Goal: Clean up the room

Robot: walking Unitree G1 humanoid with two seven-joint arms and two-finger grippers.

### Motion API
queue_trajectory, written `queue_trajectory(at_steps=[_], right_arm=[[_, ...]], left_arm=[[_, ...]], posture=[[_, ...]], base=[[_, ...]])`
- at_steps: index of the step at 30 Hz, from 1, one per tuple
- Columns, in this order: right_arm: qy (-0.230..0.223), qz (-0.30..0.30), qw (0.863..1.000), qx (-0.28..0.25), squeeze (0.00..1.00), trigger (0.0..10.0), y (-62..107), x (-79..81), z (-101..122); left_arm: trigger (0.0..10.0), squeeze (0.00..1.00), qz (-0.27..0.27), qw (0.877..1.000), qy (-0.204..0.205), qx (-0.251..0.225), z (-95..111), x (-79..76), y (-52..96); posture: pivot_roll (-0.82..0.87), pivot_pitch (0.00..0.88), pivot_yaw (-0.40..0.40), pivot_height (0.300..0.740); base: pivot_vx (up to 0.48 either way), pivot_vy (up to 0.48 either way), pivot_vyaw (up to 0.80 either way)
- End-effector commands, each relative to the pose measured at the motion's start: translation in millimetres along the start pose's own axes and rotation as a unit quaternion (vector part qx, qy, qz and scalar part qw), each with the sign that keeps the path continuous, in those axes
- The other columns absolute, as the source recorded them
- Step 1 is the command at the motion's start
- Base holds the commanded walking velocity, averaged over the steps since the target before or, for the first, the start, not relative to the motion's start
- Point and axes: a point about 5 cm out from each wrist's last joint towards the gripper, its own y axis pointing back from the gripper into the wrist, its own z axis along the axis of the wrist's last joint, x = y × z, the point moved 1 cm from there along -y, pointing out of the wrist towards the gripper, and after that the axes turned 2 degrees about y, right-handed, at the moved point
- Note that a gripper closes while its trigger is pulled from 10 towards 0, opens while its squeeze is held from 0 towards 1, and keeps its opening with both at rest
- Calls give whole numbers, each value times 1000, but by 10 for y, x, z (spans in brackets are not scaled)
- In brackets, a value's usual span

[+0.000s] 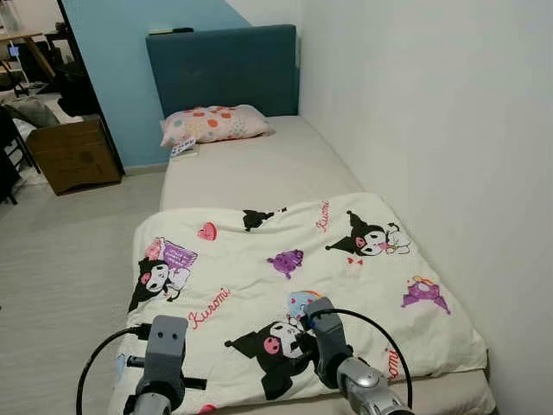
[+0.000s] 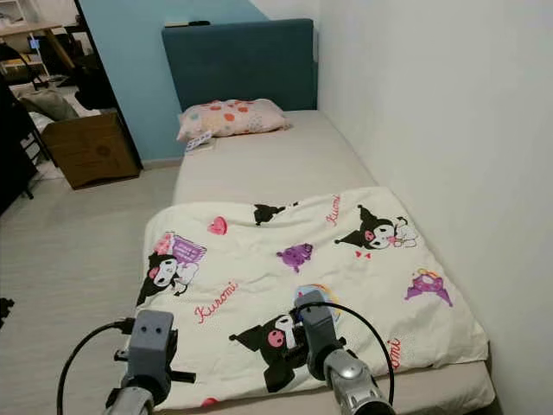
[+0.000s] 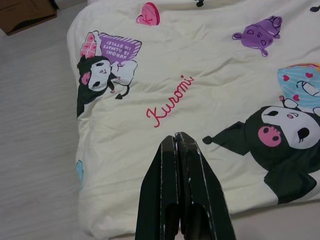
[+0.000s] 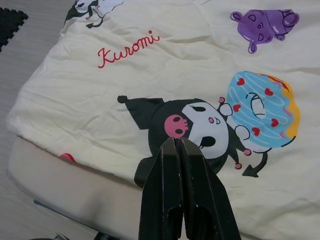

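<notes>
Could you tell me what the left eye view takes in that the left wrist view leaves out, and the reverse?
The left eye view alone takes in the pillow, the teal headboard and the right gripper's arm. The left wrist view alone looks along the left gripper, its black fingers pressed together above the blanket. Both share the cream Kuromi blanket, its red "Kuromi" script and the pale floor.

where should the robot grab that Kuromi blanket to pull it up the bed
Grip the Kuromi blanket at its near hem corners, coming from the foot of the bed. It lies flat over the lower half, and that edge hangs loose just below the left tool and right tool.
</notes>
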Motion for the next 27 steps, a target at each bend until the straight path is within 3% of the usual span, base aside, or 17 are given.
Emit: queue_trajectory(at_steps=[1, 27], right_arm=[[-9, 0, 1000, -2, 0, 10000, -7, 1, 16], [-3, 15, 1000, 4, 0, 10000, 3, 29, -21]], left_arm=[[10000, 0, 6, 1000, 0, 18, -62, 21, 8], [10000, 0, 8, 1000, -10, 21, -76, 18, 29]], posture=[[-71, 0, 17, 710], [-66, 0, 8, 632]], base=[[0, 0, 0], [0, 0, 0]])
